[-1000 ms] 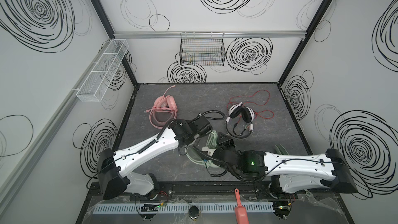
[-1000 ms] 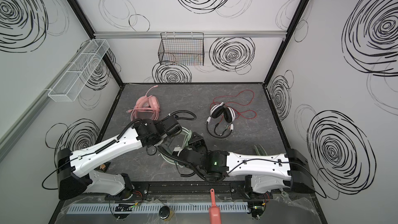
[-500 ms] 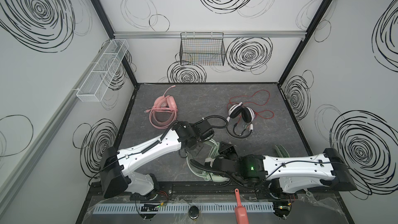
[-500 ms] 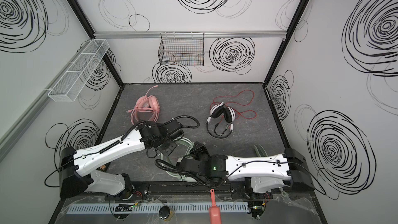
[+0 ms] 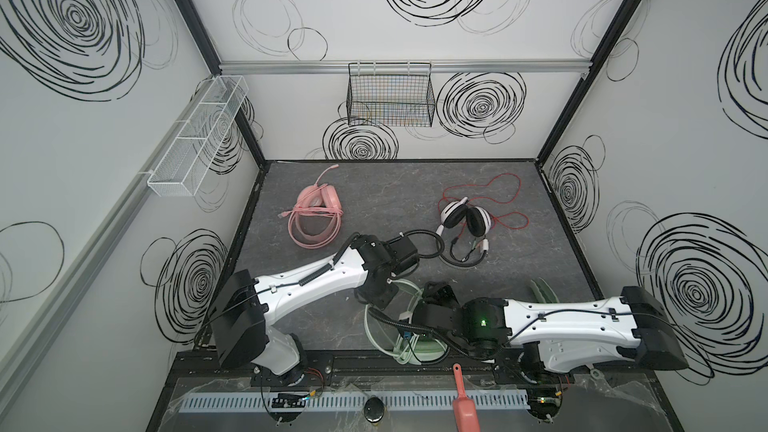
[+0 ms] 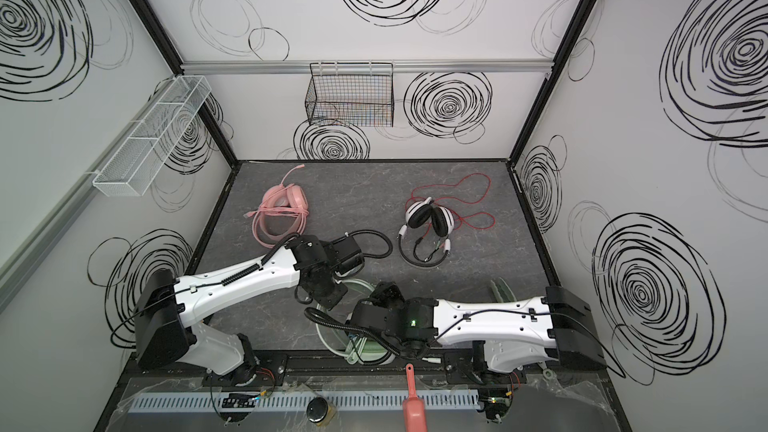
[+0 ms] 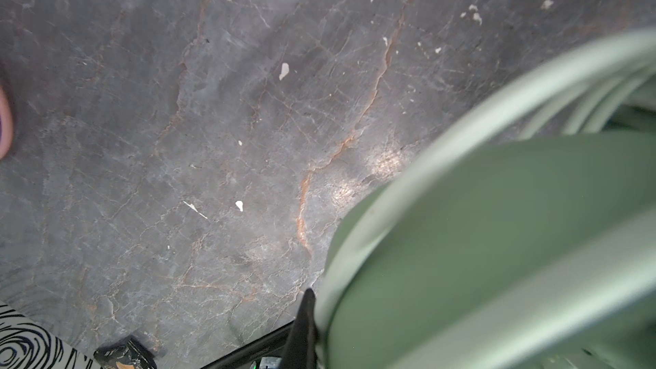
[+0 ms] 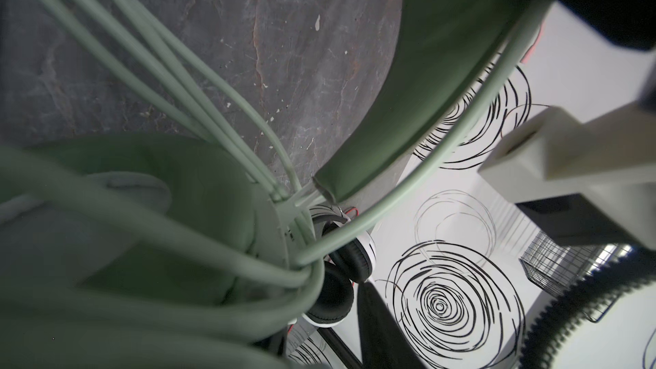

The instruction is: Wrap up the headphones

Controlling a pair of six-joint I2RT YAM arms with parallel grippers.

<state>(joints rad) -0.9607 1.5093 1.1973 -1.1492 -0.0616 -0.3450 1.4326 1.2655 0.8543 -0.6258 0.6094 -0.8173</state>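
The mint-green headphones (image 5: 405, 351) are held up above the surface (image 5: 386, 193), between and partly under both grippers. The left gripper (image 5: 376, 296) is closed, its black fingertip (image 7: 306, 314) against the green headband (image 7: 497, 243); whether it clamps the band I cannot tell. The right gripper (image 5: 437, 289) sits just beside the cable strands (image 8: 198, 101); how far it is open cannot be told. Beyond the left gripper lie the pink headphones (image 5: 318, 218), beyond the right gripper the white-and-black headphones (image 5: 463, 220).

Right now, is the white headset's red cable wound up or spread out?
Spread out: the red cable lies in loose loops beside the white headset.
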